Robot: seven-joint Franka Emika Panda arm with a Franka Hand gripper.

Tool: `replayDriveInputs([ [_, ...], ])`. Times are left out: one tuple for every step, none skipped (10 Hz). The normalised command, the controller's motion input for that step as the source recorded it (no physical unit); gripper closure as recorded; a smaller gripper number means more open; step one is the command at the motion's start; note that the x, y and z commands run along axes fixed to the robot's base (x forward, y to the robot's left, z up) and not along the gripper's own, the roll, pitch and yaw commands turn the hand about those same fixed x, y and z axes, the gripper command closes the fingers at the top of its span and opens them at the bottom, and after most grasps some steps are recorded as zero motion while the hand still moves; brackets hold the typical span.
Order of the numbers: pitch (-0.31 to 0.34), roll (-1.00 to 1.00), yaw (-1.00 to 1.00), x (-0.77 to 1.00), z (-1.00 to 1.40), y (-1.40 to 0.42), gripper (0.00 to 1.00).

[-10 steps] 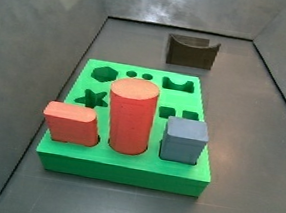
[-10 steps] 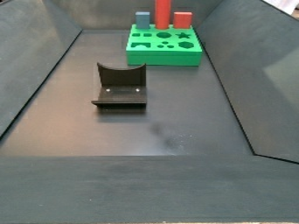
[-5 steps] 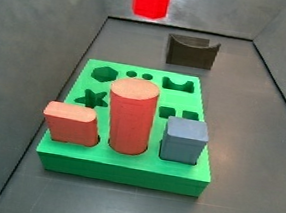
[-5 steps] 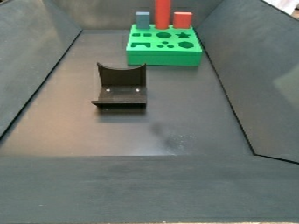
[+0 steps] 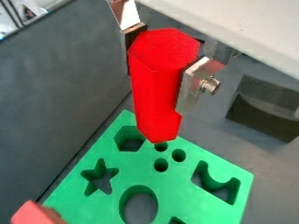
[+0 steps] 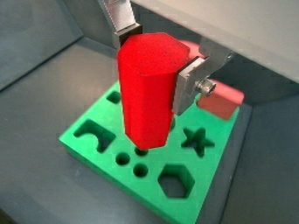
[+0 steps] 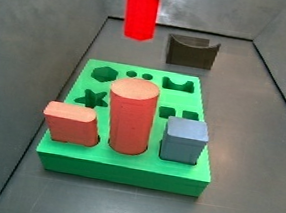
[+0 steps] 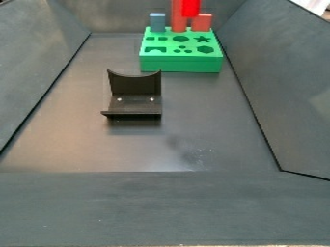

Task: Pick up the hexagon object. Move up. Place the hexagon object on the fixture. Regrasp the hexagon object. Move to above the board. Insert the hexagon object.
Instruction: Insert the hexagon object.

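The hexagon object point(image 5: 156, 83) is a bright red hexagonal peg, held upright with my gripper point(image 5: 162, 59) shut on its upper part; a silver finger point(image 5: 194, 77) presses one of its flats. Both wrist views show the peg point(image 6: 149, 87) hanging above the green board point(image 5: 117, 150), its lower end near the hexagon hole point(image 5: 129, 136) and the small round holes. In a side view the peg point(image 7: 143, 7) hangs over the board's point(image 7: 123, 168) far edge, with the gripper body cut off above the frame. The dark fixture point(image 7: 191, 51) stands behind the board and holds nothing.
On the board's near half stand a salmon cylinder point(image 7: 131, 115), a low salmon block point(image 7: 71, 123) and a grey-blue cube point(image 7: 185, 140). Dark sloping walls enclose the floor. In a side view the fixture point(image 8: 133, 94) stands on open floor short of the board point(image 8: 180, 60).
The peg has come down: a second ago only its tip showed at the top of a side view, now most of its length hangs over the board's far edge.
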Motion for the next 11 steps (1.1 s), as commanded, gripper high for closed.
replayDriveInputs([
  [-0.140, -0.17, -0.26, -0.25, -0.55, 0.20, 1.00],
  [-0.139, -0.17, -0.22, -0.13, -0.47, 0.16, 1.00],
  [-0.124, -0.16, -0.22, -0.12, -0.39, 0.08, 1.00],
  [-0.107, -0.16, -0.22, -0.12, -0.40, 0.04, 1.00],
  [-0.073, -0.15, -0.23, -0.10, -0.39, 0.00, 1.00],
  [-0.084, -0.13, -0.29, -0.21, -0.39, 0.00, 1.00],
  [-0.049, -0.15, -0.29, -0.31, -0.41, 0.00, 1.00],
  [-0.019, -0.13, -0.25, -0.30, -0.28, 0.01, 1.00],
  [0.000, -0.12, -0.23, -0.25, -0.12, 0.00, 1.00],
  [0.000, -0.12, -0.15, -0.11, -0.08, 0.00, 1.00],
  [-0.007, -0.12, -0.11, -0.04, -0.10, 0.00, 1.00],
])
